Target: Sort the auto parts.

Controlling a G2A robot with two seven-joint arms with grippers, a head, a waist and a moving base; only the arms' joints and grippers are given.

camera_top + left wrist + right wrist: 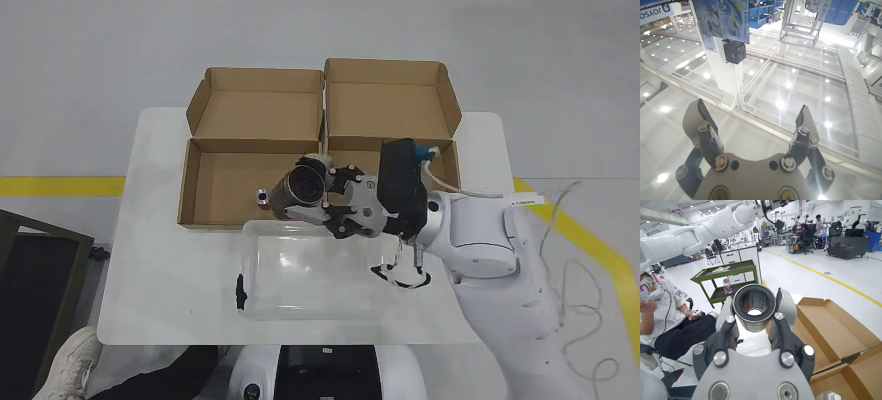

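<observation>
A steel cylindrical bearing point(304, 185) with a black-rimmed hollow bore point(754, 306) is held in the air. My right gripper point(755, 303) is shut on its sides. In the top view the right gripper point(310, 192) holds it over the front right corner of the left cardboard box point(215, 185). A small metal part point(262, 197) lies inside that box. My left gripper point(752, 113) is raised, points up at the ceiling and is open with nothing between its fingers.
A second cardboard box point(390, 110) stands right of the first, partly under the right arm. A clear plastic bin point(310, 280) sits near the table's front, with a black part at its left point(241, 292) edge. A green cart point(728, 275) stands beyond the table.
</observation>
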